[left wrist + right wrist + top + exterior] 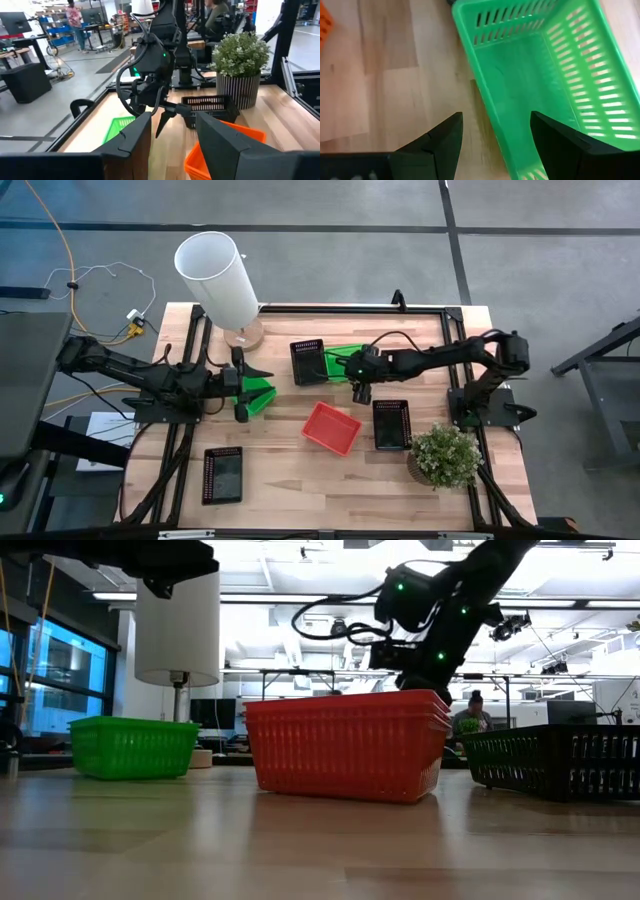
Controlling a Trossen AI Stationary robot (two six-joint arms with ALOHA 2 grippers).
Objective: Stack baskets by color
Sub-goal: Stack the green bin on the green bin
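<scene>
My right gripper point(495, 127) is open and slants down over a green basket point(540, 75) at mid table point(340, 358). Its fingers stand on either side of the basket's long wall point(487, 107), touching nothing. My left gripper point(172, 135) is open and level, with nothing between its fingers. It hovers at the left point(243, 385), above a second green basket point(262, 395) that rests on the table. A red basket point(331, 427) sits near the middle. Black baskets lie at the far middle point(308, 362), right of centre point(391, 424) and near left point(222, 475).
A tall white cylinder point(218, 277) stands on a round base at the far left. A potted plant point(443, 457) stands at the near right. Bare wood shows along the near edge point(330, 490). People are in the room beyond the table.
</scene>
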